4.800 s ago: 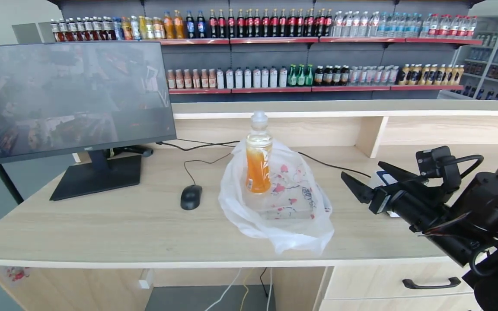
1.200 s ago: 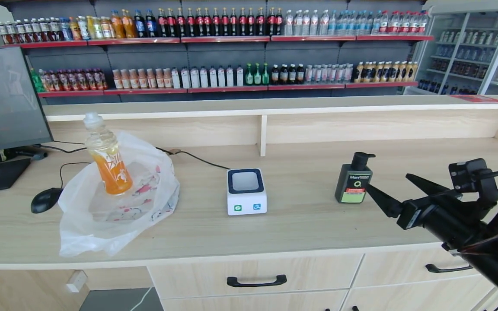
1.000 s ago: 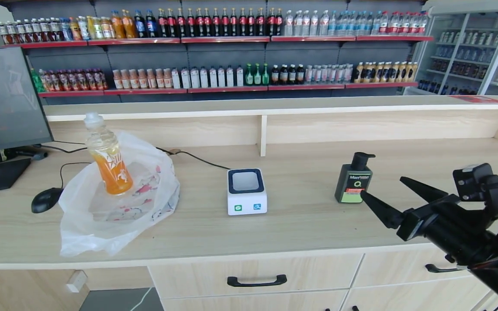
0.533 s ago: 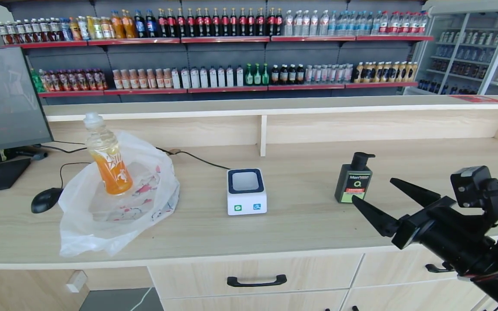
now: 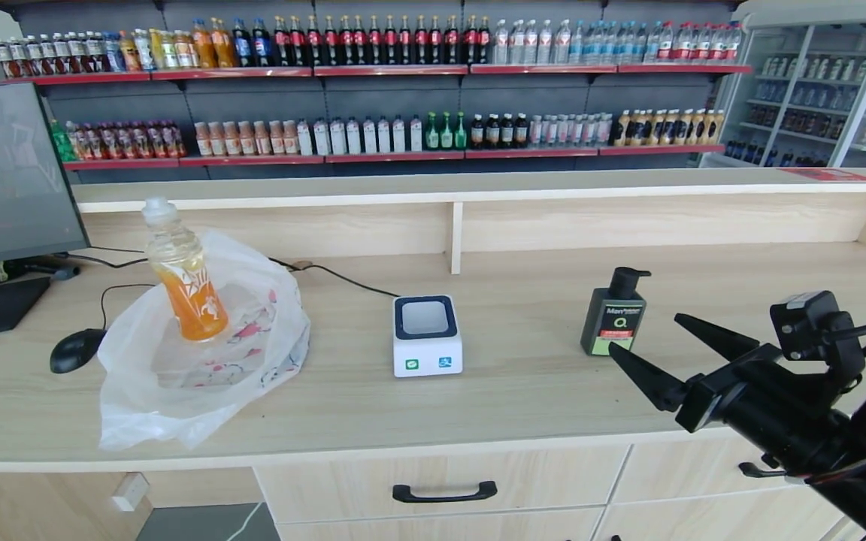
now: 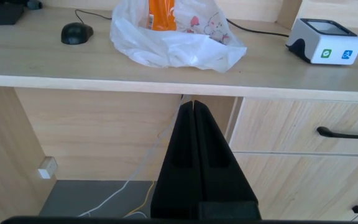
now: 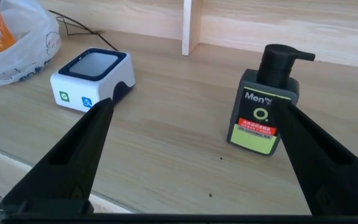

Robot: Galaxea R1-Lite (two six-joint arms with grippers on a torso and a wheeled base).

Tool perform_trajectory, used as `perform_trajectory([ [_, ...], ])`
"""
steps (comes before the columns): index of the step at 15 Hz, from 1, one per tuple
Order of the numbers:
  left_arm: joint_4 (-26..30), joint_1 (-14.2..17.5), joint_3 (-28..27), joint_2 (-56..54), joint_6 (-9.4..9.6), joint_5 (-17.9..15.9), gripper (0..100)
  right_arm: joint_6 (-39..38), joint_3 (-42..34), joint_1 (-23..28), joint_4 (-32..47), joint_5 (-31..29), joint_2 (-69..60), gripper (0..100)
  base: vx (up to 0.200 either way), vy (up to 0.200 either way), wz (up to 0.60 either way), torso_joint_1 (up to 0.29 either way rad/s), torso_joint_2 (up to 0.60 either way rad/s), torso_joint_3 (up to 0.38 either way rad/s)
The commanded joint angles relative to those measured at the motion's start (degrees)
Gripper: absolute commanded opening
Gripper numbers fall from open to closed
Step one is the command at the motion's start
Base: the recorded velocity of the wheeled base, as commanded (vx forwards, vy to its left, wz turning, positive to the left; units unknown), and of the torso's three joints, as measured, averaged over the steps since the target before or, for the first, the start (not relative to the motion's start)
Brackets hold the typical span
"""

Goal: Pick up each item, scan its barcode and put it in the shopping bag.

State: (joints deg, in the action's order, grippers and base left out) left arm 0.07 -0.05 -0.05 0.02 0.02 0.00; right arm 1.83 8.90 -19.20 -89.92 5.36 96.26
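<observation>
The right gripper, jaws spread, hovers just beside the upright pump bottle.

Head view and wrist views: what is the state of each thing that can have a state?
shopping bag: open, lying on the counter
orange drink bottle: upright, capped, standing in the shopping bag
pump bottle: upright on the counter, not held
left end effector: shut, empty
right end effector: open, empty
drawer: shut

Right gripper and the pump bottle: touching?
No. In the head view one tip of the right gripper overlaps the pump bottle at its base; the right wrist view shows the bottle beyond the fingertips.
</observation>
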Motion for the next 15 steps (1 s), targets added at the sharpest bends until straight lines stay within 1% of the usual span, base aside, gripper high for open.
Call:
perform_trajectory([
  [1,0.0,0.0,0.0,0.0,-0.02,0.0,0,0.0,-0.3,0.1,-0.1,0.0,0.3,100,0.000,-0.200,0.00,0.002,0.00,0.007],
  [2,0.0,0.0,0.0,0.0,-0.11,0.0,0,0.0,-0.5,0.1,-0.1,-0.1,0.3,100,0.000,-0.200,0.00,0.012,0.00,-0.002],
  [9,0.0,0.0,0.0,0.0,-0.11,0.0,0,-0.4,-0.7,-0.3,-0.1,0.0,1.0,100,0.000,0.000,0.00,0.000,0.00,0.000],
  [12,0.0,0.0,0.0,0.0,-0.11,0.0,0,-1.9,-1.3,-0.3,-0.1,0.0,0.7,100,0.000,0.000,0.00,0.000,0.00,0.000],
  [14,0.0,0.0,0.0,0.0,-0.11,0.0,0,-4.4,-2.3,-0.2,-0.1,0.3,-0.4,100,0.000,0.000,0.00,0.000,0.00,0.000],
  [15,0.0,0.0,0.0,0.0,-0.11,0.0,0,-6.2,-1.3,-0.2,-0.1,0.3,0.2,100,0.000,0.000,0.00,0.000,0.00,0.000],
])
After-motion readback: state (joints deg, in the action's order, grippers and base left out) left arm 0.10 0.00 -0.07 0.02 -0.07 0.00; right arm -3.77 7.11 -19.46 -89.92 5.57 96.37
